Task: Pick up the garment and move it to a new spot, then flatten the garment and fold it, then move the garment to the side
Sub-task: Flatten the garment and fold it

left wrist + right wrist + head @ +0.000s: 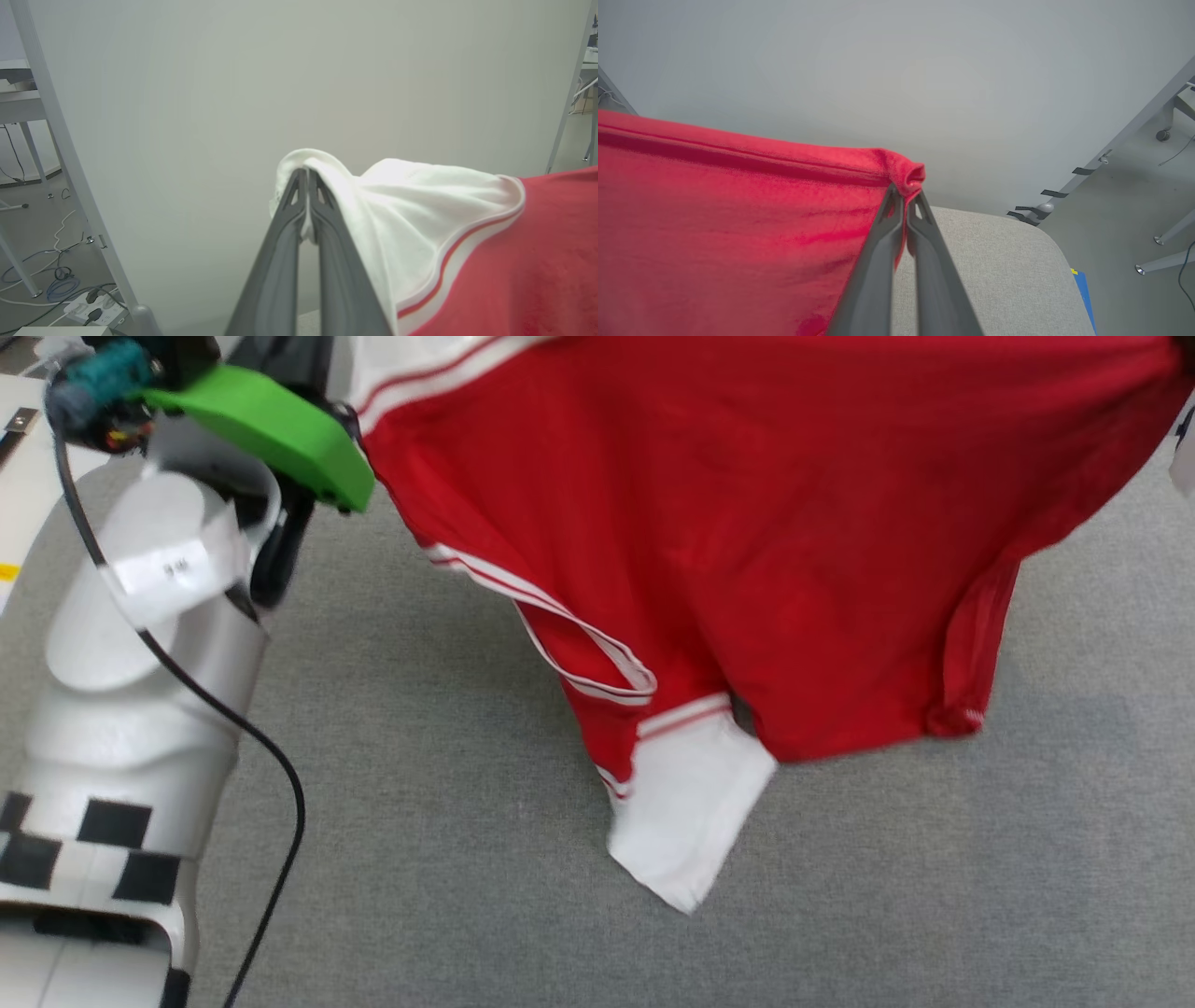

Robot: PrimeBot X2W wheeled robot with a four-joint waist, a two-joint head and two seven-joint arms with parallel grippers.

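The garment point(766, 523), a red shirt with white sleeves and red-and-white stripe trim, hangs stretched above the grey table point(420, 756), one white sleeve point(686, 803) dangling toward the surface. In the left wrist view my left gripper point(306, 179) is shut on the other white sleeve point(411, 205), the cloth draped over its right finger. In the right wrist view my right gripper point(903, 193) is shut on a bunched red corner of the garment point(738, 224), which spreads away to the left.
My left arm point(140, 644) with its green wrist part point(271, 429) and a black cable fills the left of the head view. A plain pale wall point(233, 93) stands ahead. Table legs, cables and a power strip point(93, 303) lie on the floor at left. The table's rounded corner point(1045, 252) shows at right.
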